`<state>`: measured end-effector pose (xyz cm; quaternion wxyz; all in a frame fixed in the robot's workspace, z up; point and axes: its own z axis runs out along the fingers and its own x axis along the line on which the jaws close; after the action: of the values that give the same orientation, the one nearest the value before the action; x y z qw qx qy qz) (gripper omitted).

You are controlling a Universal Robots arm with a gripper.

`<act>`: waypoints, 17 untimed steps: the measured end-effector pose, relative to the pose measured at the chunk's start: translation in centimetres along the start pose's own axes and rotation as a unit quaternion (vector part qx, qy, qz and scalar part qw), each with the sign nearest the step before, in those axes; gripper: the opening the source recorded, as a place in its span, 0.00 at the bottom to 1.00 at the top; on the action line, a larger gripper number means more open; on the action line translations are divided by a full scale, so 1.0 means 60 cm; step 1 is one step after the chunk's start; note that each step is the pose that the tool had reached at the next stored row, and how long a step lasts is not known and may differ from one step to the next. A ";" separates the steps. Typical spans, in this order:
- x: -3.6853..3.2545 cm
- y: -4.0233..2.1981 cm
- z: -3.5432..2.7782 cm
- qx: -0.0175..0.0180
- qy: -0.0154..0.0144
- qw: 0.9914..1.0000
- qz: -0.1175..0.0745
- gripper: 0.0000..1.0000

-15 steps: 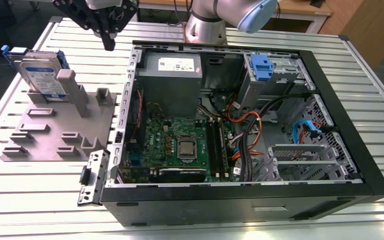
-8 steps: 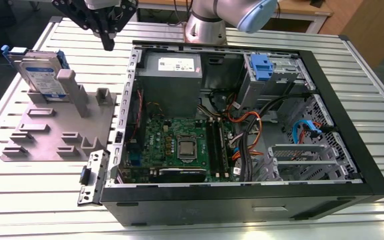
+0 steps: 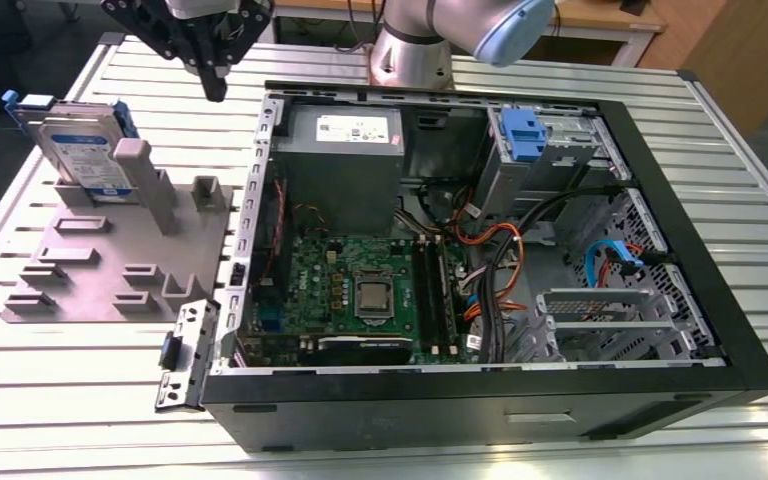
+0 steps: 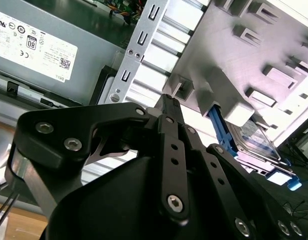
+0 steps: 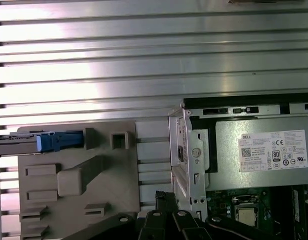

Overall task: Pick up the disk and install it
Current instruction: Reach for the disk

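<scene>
1. The gripper (image 3: 213,88) hangs above the counter (image 3: 77,420), just off the far corner of the open computer case (image 3: 491,405), on the exterior view's left of it. Its fingers (image 4: 170,135) are clenched together on nothing.
2. The disk (image 3: 84,150) is not yet picked up. It stands on edge in the grey fixture plate (image 3: 91,275), which lies flat just beside the case on that same side. The disk sits at the plate's end farther from the case, with 1 upright post (image 3: 137,170) just beside it on the side toward the case.
3. In the first wrist view the blue carrier (image 5: 58,141) shows edge-on, well apart from the case frame.
4. The step in hand looks like the approach to the disk. To do it well, the fingers must be spread before they come down. They should line up across the disk's 2 broad faces at its exposed upper edge, clear of the post. A pull straight along the slot would keep the carrier from catching.
5. The counter is ribbed aluminium slats with grooves between them. It carries both the plate and the case and throws a bright glare.
6. Behind the case the arm's base (image 3: 411,55) stands on the counter, with wooden furniture (image 3: 738,50) beyond it.
</scene>
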<state>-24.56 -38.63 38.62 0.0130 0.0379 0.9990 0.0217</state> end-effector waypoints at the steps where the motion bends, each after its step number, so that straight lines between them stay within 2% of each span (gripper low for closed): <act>1: 0.001 0.000 0.000 0.000 0.000 1.000 0.000 0.11; 17: 0.012 -0.001 0.001 0.000 0.000 1.000 0.000 0.11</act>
<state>-25.28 -38.63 38.56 0.0131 0.0379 0.9990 0.0217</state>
